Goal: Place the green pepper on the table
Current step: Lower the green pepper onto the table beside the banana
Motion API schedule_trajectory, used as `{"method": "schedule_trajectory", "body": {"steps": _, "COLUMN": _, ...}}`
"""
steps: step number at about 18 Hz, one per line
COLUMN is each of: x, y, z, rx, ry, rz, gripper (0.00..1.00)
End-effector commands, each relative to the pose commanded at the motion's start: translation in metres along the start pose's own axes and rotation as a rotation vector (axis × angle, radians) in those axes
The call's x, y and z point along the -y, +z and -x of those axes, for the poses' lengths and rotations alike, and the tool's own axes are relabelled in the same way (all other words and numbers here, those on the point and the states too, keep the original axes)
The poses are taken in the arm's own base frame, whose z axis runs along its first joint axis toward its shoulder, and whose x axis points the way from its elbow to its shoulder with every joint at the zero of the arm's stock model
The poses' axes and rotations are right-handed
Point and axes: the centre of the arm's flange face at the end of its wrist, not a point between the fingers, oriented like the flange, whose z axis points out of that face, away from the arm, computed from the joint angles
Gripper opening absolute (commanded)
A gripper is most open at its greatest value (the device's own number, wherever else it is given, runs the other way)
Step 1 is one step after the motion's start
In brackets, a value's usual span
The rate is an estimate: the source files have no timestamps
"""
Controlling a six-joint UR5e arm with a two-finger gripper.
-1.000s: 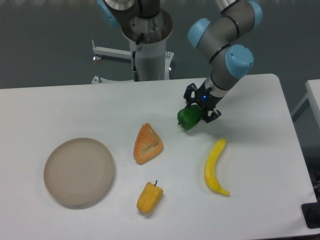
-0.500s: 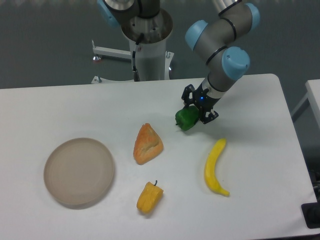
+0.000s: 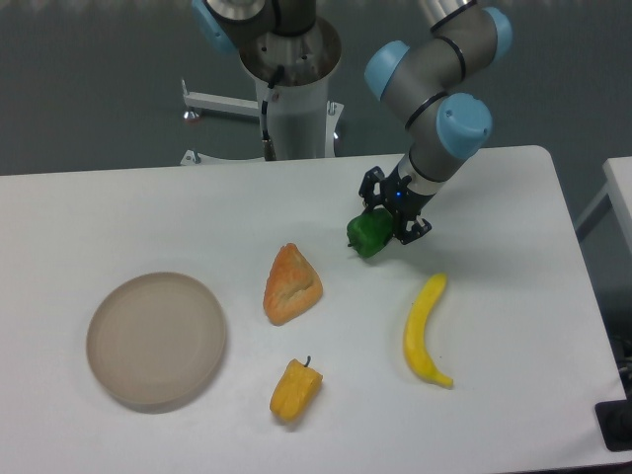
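Two black fingers of the gripper (image 3: pixel 386 221) are closed around the green pepper (image 3: pixel 370 234), pinching its upper right side while most of the glossy, lumpy body bulges out to the lower left. You have it low over the table (image 3: pixel 148 212), toward the back right part of the top; whether its underside already touches the surface cannot be told from this view.

To set it down well, lower until the pepper's weight is plainly on the tabletop before you part the fingers. The fruit is rounded and slick, so if you release above the surface it will likely roll. Open slowly and lift straight away along the tilted wrist, so a finger does not drag the pepper sideways.

The spot below is bare, matte and flat. An orange wedge-shaped piece (image 3: pixel 291 284) with a rough, mottled face lies well apart to the lower left, a smooth curved banana (image 3: pixel 425 331) lies nearer at lower right, a yellow pepper (image 3: pixel 295 389) sits near the front edge, and a round beige plate (image 3: pixel 156 340) rests far left.
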Motion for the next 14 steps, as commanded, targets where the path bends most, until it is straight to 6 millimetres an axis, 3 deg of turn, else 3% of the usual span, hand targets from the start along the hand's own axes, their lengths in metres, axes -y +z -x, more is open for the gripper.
{"method": "schedule_trajectory", "body": {"steps": 8, "x": 0.0, "y": 0.0, "z": 0.0, "rx": 0.0, "ry": 0.0, "rz": 0.0, "gripper": 0.43}}
{"method": "schedule_trajectory", "body": {"steps": 12, "x": 0.0004, "y": -0.0015, "z": 0.0008, "rx": 0.004, "ry": 0.001, "rz": 0.0, "gripper": 0.54}}
{"method": "schedule_trajectory", "body": {"steps": 14, "x": 0.0006, "y": -0.0023, "z": 0.0012, "rx": 0.006, "ry": 0.001, "rz": 0.0, "gripper": 0.69}}
